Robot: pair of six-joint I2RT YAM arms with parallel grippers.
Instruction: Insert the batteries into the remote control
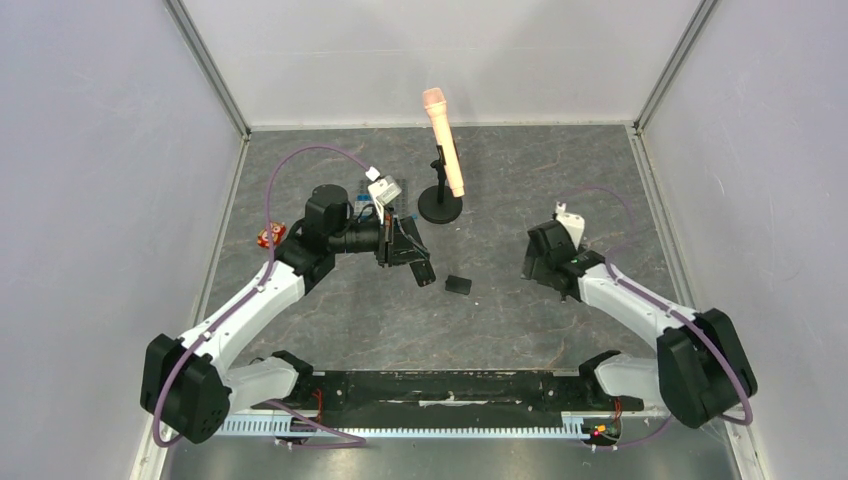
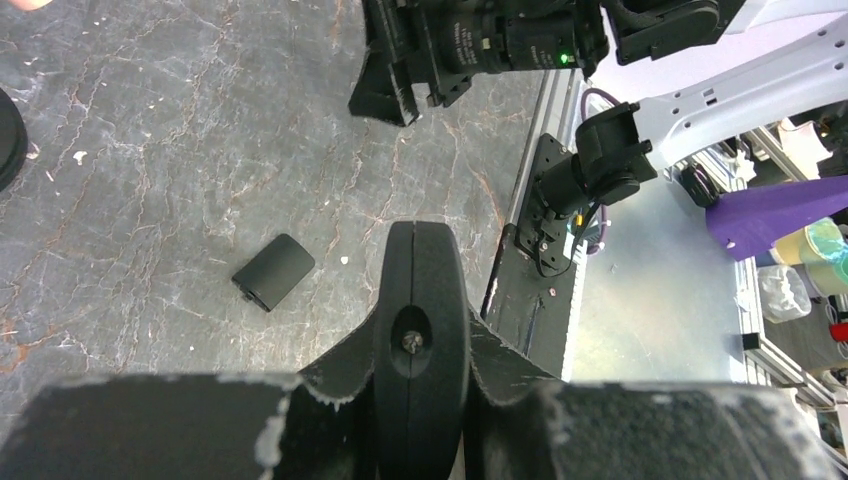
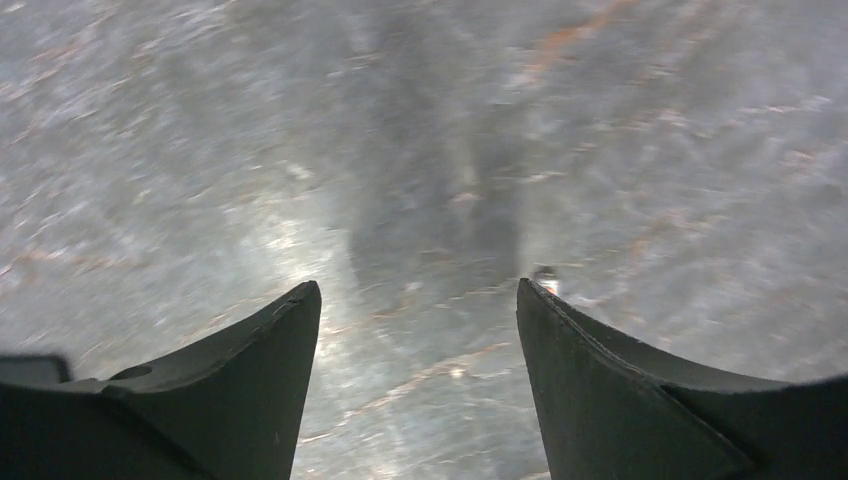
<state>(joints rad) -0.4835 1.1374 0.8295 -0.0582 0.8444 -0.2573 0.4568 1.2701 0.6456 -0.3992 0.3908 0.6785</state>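
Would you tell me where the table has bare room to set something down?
Bare: the strip between the black cover and the base rail; the far right corner beyond the right arm. Crowded: around the microphone stand and the remote control.

The top camera looks down from above and behind the arm bases (image 1: 290, 372), taking in the whole table (image 1: 500, 330). The left wrist camera peers low past the left claw (image 2: 420, 322) toward the right arm (image 2: 740, 80), sharing the small black cover (image 1: 458, 285) with the top view. The right wrist camera points down, close on blurred table.
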